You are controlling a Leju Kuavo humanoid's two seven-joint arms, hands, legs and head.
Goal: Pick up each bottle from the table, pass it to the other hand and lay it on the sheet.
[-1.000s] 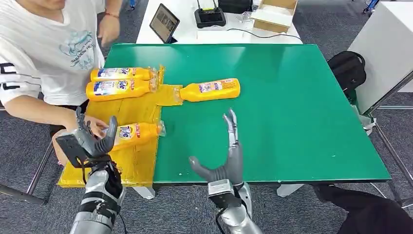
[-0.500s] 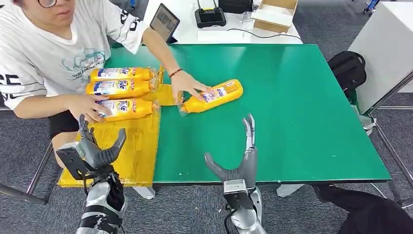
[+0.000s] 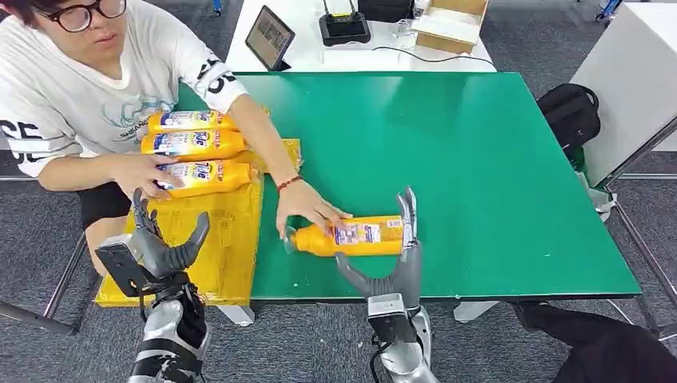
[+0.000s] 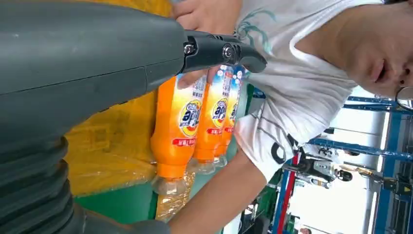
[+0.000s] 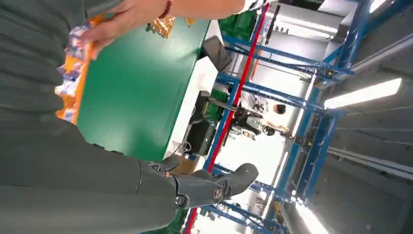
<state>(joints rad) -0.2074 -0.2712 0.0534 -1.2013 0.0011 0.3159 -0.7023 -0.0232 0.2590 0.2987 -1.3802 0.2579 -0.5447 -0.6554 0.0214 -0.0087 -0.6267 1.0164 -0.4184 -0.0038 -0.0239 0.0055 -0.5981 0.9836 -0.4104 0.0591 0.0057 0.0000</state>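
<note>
a: where is the orange plastic bottle with the printed label (image 3: 351, 236) seen?

b: it is seen lying on its side on the green-topped bench (image 3: 495, 167), near the front edge, cap end toward the crinkled yellow plastic sheet (image 3: 215, 231). a person's hand (image 3: 307, 214) is laid on its neck end. the right hand (image 3: 395, 263) is raised just in front of it in the head view, fingers (image 3: 409, 215) upright and spread wide, thumb out to the side; nothing is held. whether the fingers touch the bottle cannot be told.

a: and the left hand (image 3: 160, 243)?

b: it is held up at the sheet's front corner, fingers apart, nothing gripped.

a: the sheet?

b: three more orange labelled bottles (image 3: 195, 148) are laid on it side by side, touching, at the far end. the person's other hand (image 3: 144, 171) is rested on the nearest of them. in the left wrist view the same three bottles (image 4: 204, 117) are seen, clear caps toward the green surface.

a: anything else noted?

b: a white table behind the bench (image 3: 319, 48) with a dark tablet (image 3: 268, 37), a black device (image 3: 343, 27) and a cardboard box (image 3: 451, 20); a black bag (image 3: 568, 112) on the floor by the bench's right side.
</note>
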